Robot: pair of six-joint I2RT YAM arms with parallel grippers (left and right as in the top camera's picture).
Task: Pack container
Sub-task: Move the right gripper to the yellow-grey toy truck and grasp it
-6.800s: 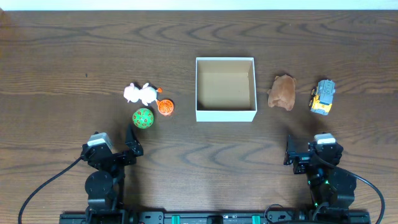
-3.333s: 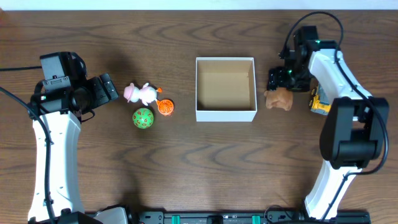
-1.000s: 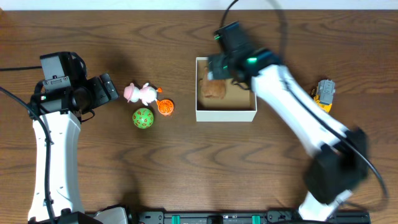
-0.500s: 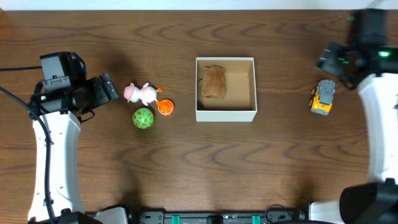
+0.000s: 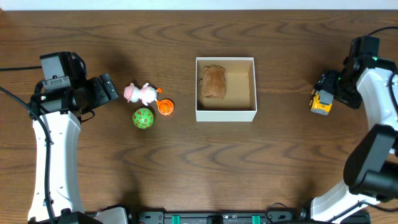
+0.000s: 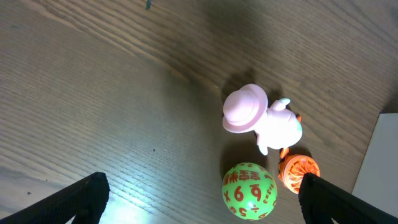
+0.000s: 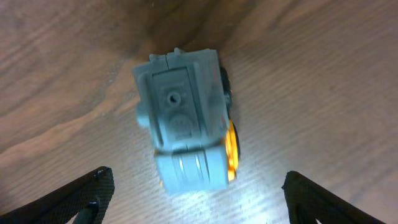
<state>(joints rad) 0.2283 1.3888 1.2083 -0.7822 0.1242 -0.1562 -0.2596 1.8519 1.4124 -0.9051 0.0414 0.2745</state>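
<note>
The container (image 5: 226, 114) is a square white-walled box with a brown inside at the table's middle. A brown furry toy (image 5: 214, 83) lies in its left half. A grey and yellow toy truck (image 5: 322, 99) stands on the table at the right; it also shows in the right wrist view (image 7: 185, 127). My right gripper (image 5: 333, 88) is open above it, fingers wide on either side (image 7: 199, 202). My left gripper (image 5: 107, 88) is open and empty, left of a pink and white figure (image 5: 140, 93), a green number ball (image 5: 143, 117) and an orange ball (image 5: 165, 107). The left wrist view shows the figure (image 6: 261, 118), the green ball (image 6: 249, 191) and the orange ball (image 6: 298, 172).
The container's white corner (image 6: 378, 168) shows at the right edge of the left wrist view. Dark wood table (image 5: 199, 162) runs all round. The arm bases stand along the front edge.
My right arm carried the brown furry toy from right of the container into it, let go, swung back right and has come down over the toy truck. The left arm has moved out over the left of the table.
</note>
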